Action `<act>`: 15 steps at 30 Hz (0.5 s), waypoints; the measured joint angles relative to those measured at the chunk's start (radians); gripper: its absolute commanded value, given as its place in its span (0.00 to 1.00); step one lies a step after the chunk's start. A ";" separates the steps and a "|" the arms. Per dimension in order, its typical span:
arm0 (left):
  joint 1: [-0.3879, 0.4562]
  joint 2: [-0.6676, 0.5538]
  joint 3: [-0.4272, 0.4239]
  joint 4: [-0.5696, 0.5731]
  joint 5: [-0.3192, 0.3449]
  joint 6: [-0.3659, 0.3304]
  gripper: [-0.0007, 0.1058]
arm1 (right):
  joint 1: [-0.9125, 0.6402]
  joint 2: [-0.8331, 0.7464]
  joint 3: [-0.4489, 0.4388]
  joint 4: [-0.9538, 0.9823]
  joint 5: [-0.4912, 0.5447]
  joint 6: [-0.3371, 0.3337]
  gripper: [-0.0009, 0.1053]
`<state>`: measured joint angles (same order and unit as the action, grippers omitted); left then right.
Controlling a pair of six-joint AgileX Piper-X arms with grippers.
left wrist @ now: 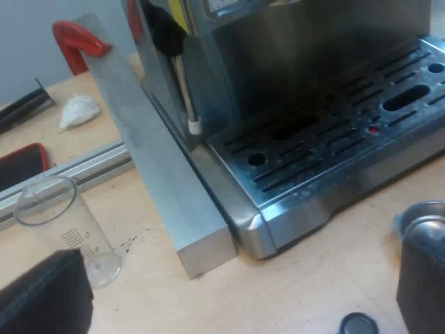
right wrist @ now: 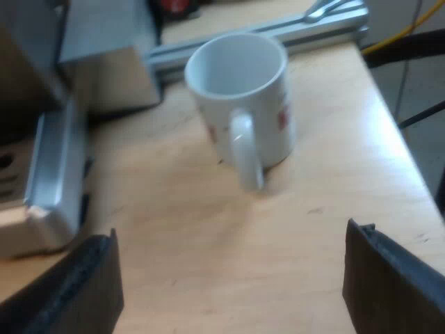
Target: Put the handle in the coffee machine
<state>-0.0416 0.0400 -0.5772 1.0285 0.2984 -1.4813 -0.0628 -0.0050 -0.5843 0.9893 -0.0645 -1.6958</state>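
Left hand (left wrist: 229, 299) is hanging over the tabletop (left wrist: 313, 292), fingers spread wide and pinching nothing. Just beside one finger the metal holder (left wrist: 421, 214) is lying on the tabletop. Only its round rim is showing; the handle is hidden. A measuring glass (left wrist: 59, 223) is sitting by the other finger. Beyond them the espresso machine (left wrist: 313, 139) is standing with its drip tray facing the hand.

Right hand (right wrist: 233, 292) is also hanging spread and empty. Past it a white mug (right wrist: 243, 97) is standing upright near the tabletop's edge, its handle pointing toward the hand.
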 measured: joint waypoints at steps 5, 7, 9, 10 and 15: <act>0.000 0.042 -0.087 0.081 0.016 -0.003 0.84 | 0.000 0.000 -0.086 0.135 -0.104 -0.056 0.65; 0.000 0.070 -0.156 0.160 0.052 -0.007 0.84 | 0.000 0.028 -0.143 0.213 -0.155 -0.097 0.65; 0.000 0.090 -0.188 0.216 0.074 -0.007 0.84 | 0.008 0.085 -0.209 0.245 -0.207 -0.105 0.65; 0.000 0.093 -0.193 0.227 0.085 -0.007 0.84 | 0.012 0.100 -0.221 0.248 -0.215 -0.106 0.65; 0.000 0.121 -0.203 0.304 0.160 -0.007 0.84 | 0.102 0.230 -0.302 0.272 -0.265 -0.117 0.65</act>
<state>-0.0416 0.1613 -0.7800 1.3328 0.4580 -1.4887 0.0387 0.2249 -0.8867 1.2611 -0.3296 -1.8128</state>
